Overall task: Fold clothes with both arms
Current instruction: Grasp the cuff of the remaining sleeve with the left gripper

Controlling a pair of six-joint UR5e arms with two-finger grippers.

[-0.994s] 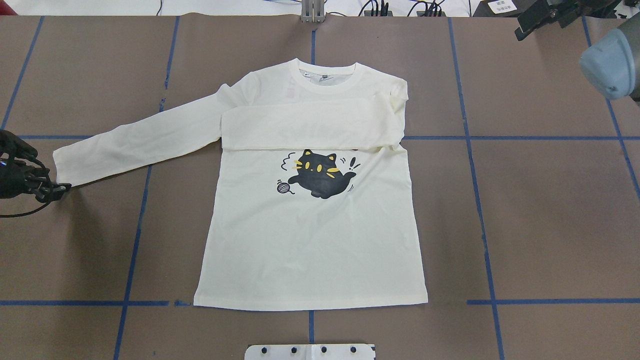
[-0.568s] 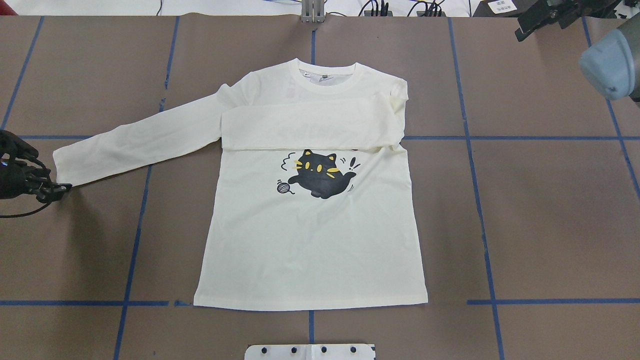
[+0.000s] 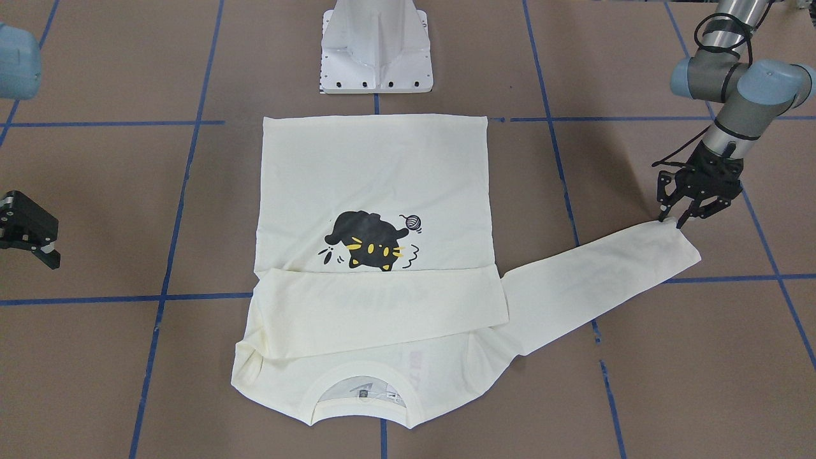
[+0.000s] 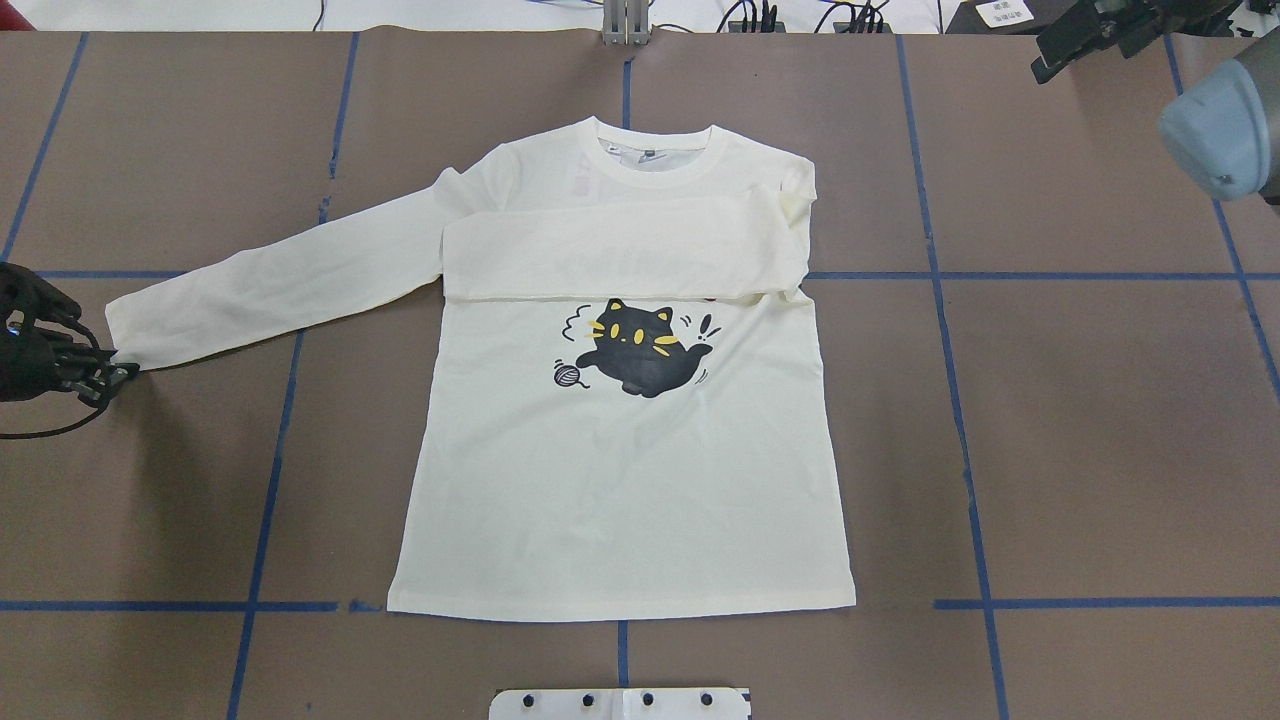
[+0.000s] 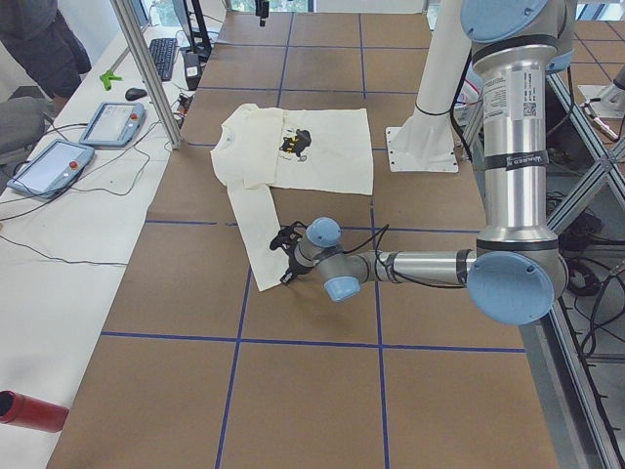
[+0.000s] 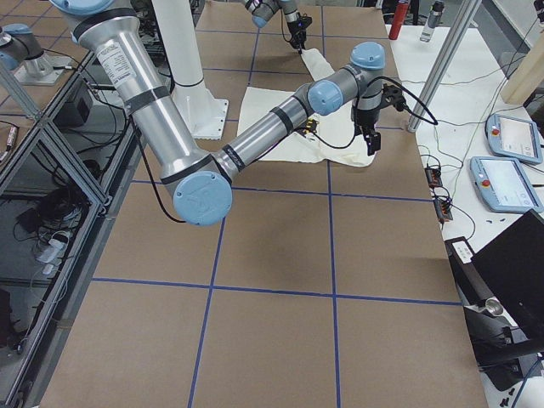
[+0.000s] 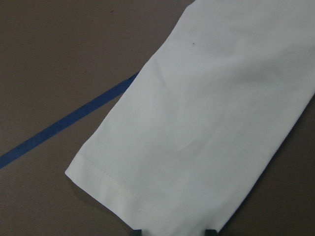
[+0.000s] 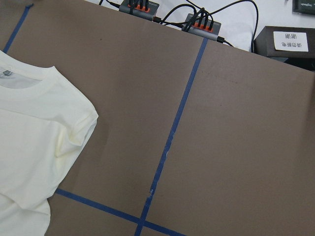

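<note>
The shirt (image 4: 620,480) lies flat and print up in the middle of the table (image 4: 1100,450), collar on the far side, with one sleeve folded across its chest and the other sleeve (image 4: 280,280) stretched out to the left. The left gripper (image 3: 672,221) is down at that sleeve's cuff, its fingers spread with the cuff's edge between them. The right gripper (image 3: 29,233) hangs above the table, right of the shirt and not touching it; I cannot tell whether its fingers are apart.

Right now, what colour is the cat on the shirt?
Black, with yellow ears and whisker marks: the cat on the cream shirt shows best in the overhead view.
</note>
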